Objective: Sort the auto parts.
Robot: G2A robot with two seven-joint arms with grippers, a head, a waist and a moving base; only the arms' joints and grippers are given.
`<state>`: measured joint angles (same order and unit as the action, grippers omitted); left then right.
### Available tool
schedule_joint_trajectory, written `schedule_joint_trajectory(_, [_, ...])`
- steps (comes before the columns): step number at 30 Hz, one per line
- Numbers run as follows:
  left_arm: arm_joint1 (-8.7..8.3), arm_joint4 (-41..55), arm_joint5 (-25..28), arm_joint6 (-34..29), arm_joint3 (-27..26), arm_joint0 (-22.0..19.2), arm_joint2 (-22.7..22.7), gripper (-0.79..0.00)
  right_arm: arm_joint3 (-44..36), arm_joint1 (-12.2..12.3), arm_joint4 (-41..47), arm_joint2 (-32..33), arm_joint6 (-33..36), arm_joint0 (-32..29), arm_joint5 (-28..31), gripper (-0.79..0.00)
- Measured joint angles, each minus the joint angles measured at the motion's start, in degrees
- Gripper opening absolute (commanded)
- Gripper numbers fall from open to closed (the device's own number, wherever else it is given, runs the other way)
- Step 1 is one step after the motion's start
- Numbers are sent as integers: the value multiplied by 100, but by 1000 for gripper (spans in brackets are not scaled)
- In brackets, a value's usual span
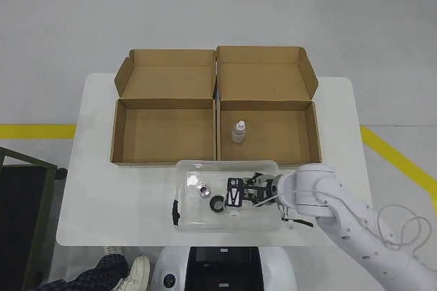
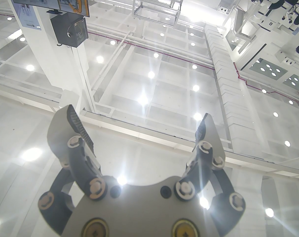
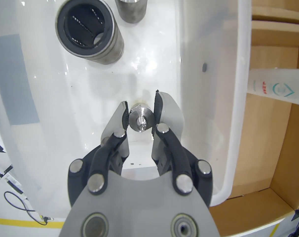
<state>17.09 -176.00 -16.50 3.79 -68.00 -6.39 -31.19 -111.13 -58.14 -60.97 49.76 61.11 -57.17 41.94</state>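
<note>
Right gripper point(image 3: 140, 98) clenched on small steel stepped pin point(image 3: 140, 121), above floor of white bin point(image 3: 208, 50), away from walls. Hold looks shallow on round head, so lift straight up and clear rim before swinging toward cardboard boxes point(image 1: 277, 134). Avoid linear bearing point(image 3: 87, 28). Left gripper point(image 2: 138, 113) spread wide, holding nothing, aimed at ceiling.

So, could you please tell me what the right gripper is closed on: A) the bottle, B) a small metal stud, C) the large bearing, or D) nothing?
B: the right gripper has its pads pressed against both sides of the stud above the bin floor, apart from the bearing.
</note>
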Motion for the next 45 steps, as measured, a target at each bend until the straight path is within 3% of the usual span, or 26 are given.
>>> schedule_joint_trajectory(7, [0, 0, 0, 0, 0, 0, 0, 0, -327, 35, -290, 270, -791, -163, -261, -785])
schedule_joint_trajectory(26, [0, 0, 0, 0, 0, 0, 0, 0, -68, -46, -886, 553, -4571, -728, -909, -785])
schedule_joint_trajectory(34, [0, 0, 0, 0, 0, 0, 0, 0, -193, -91, -1017, 705, -5599, -667, -937, -785])
schedule_joint_trajectory(45, [0, 0, 0, 0, 0, 0, 0, 0, 115, -227, -523, 690, -7672, -552, -657, -785])
